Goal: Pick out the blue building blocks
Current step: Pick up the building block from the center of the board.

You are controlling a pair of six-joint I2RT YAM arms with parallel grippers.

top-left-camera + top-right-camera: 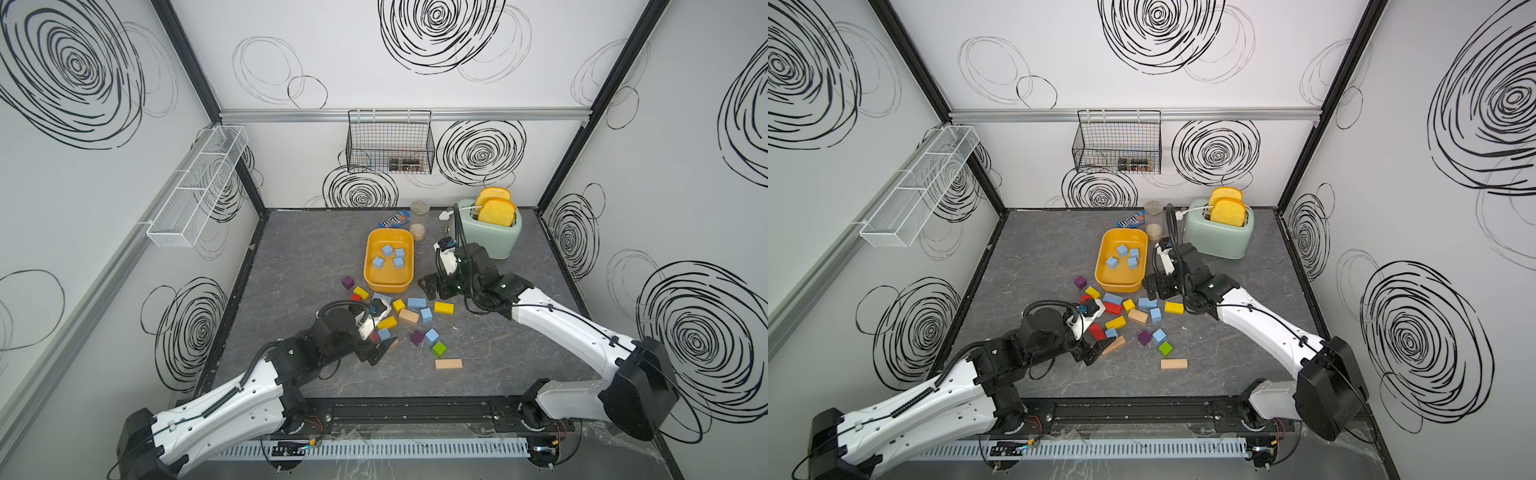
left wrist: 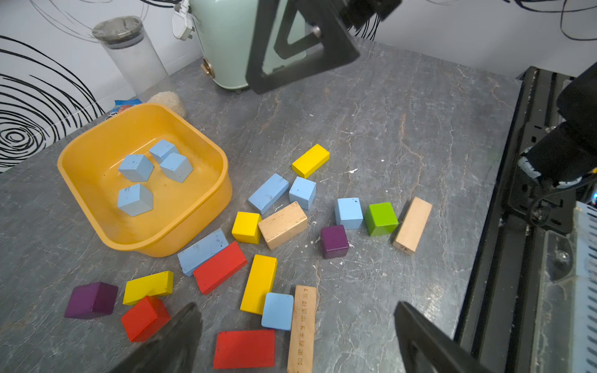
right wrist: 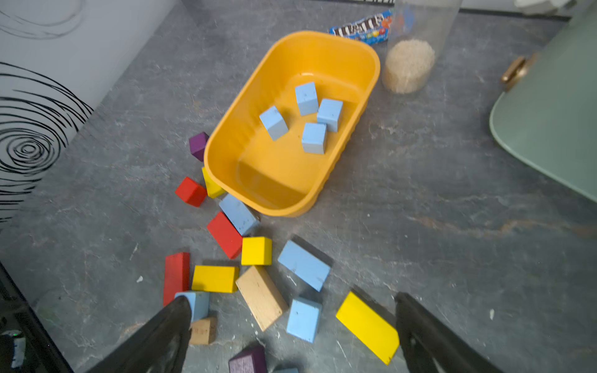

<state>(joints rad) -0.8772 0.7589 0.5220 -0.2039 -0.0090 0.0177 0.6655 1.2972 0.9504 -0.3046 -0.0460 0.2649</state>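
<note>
You had left gripper [image 2: 295, 315] and right gripper [image 3: 290, 298] both spread wide, holding nothing. Of the blue building blocks [image 2: 135, 167], four cubes sat in the yellow tub [image 2: 93, 161], five loose on the table [image 2: 387, 129]: three cubes, two bricks. Nearest blue cube [image 2: 277, 310] touched a yellow brick [image 2: 258, 281] and wood plank [image 2: 302, 332]; you'd best have come straight down across its free sides.
</note>
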